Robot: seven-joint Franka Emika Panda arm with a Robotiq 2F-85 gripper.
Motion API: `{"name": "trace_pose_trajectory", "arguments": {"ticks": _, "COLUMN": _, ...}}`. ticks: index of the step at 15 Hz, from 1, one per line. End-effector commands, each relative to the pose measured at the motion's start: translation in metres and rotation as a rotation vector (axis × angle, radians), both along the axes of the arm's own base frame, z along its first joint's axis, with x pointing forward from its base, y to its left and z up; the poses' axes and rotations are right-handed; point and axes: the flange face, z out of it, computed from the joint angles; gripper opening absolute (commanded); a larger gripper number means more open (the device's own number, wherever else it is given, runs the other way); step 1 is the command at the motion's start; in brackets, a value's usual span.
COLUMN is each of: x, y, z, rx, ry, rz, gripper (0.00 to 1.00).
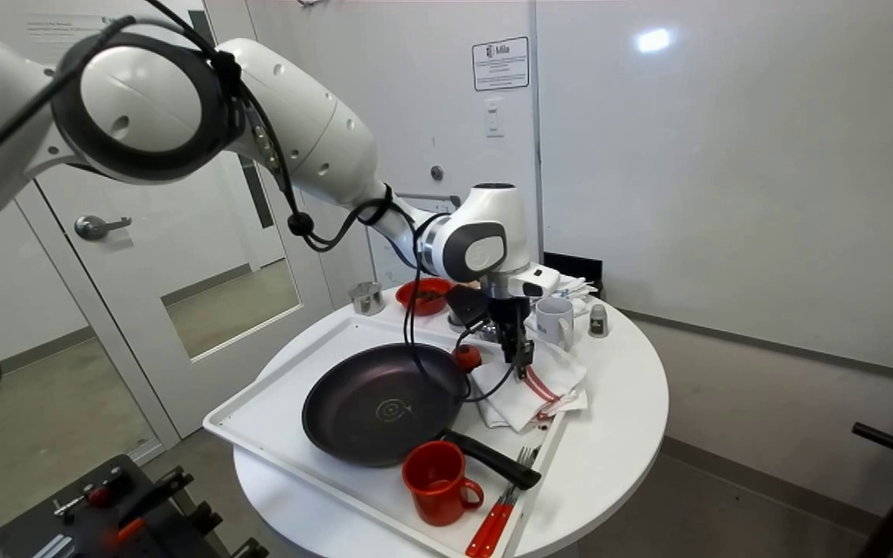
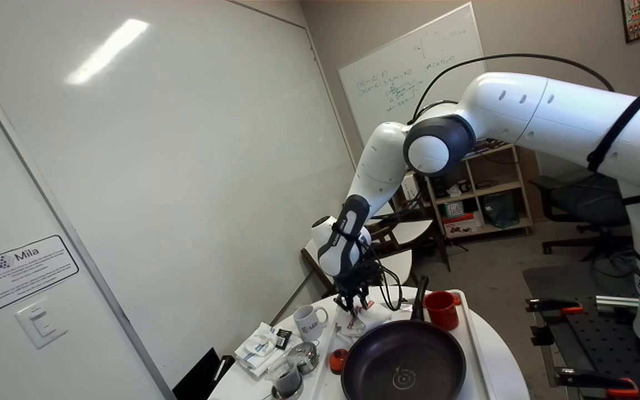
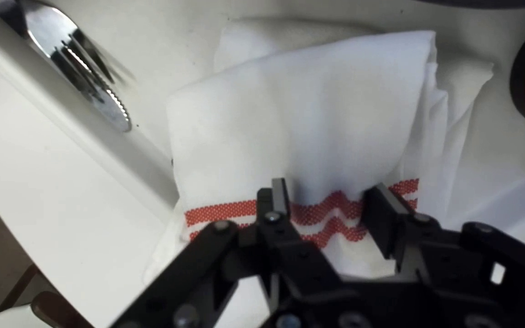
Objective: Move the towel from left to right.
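The towel is a folded white cloth with red stripes. It lies at the tray's edge beside the black frying pan [image 1: 361,403] in both exterior views, as towel [image 1: 563,376] and towel [image 2: 374,315]. The towel [image 3: 299,114] fills the middle of the wrist view. My gripper [image 3: 326,191] points down at the striped part, its fingers apart on either side of it. The stripes ripple up in a fold between the fingers. The gripper [image 1: 522,368] also shows low over the towel in both exterior views, here too [image 2: 354,308].
The white tray [image 1: 276,418] also carries a red cup [image 1: 439,484], red-handled fork and knife [image 1: 497,515] and a red-and-black round item [image 1: 467,356]. A white mug [image 1: 555,316], a shaker [image 1: 598,321], a red bowl [image 1: 408,293] and a metal cup [image 1: 367,297] stand behind.
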Motion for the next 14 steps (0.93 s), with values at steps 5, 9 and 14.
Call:
{"name": "trace_pose_trajectory", "arguments": {"ticks": 5, "x": 0.0, "y": 0.011, "z": 0.014, "rx": 0.0, "ry": -0.009, "rz": 0.028, "gripper": 1.0}}
{"name": "trace_pose_trajectory", "arguments": {"ticks": 9, "x": 0.005, "y": 0.013, "z": 0.012, "rx": -0.006, "ry": -0.022, "rz": 0.026, "gripper": 1.0}}
{"name": "trace_pose_trajectory", "arguments": {"ticks": 14, "x": 0.001, "y": 0.017, "z": 0.02, "rx": -0.005, "ry": -0.023, "rz": 0.031, "gripper": 1.0}}
